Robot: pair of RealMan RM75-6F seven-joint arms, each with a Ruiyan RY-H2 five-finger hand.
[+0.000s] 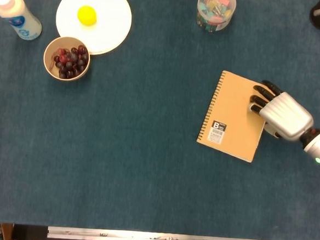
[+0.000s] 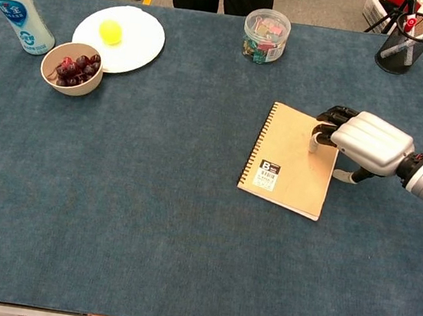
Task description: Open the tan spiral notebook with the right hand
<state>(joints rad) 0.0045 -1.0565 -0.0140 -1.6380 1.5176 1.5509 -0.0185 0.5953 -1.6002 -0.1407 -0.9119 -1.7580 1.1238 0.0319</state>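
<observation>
The fingers (image 1: 258, 97) of the right hand (image 1: 278, 113) are curled down and pressed onto the right edge of the tan spiral notebook (image 1: 232, 115); whether the cover is gripped cannot be told. The notebook is seen lying closed and flat on the blue table (image 1: 145, 168), right of centre, its spiral binding (image 2: 255, 143) turned away from the hand

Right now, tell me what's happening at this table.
The right robot hand rests its fingertips on the far right edge of the tan spiral notebook, which lies closed on the blue table. The cover is not lifted yet. The left robot hand is out of view.
</observation>
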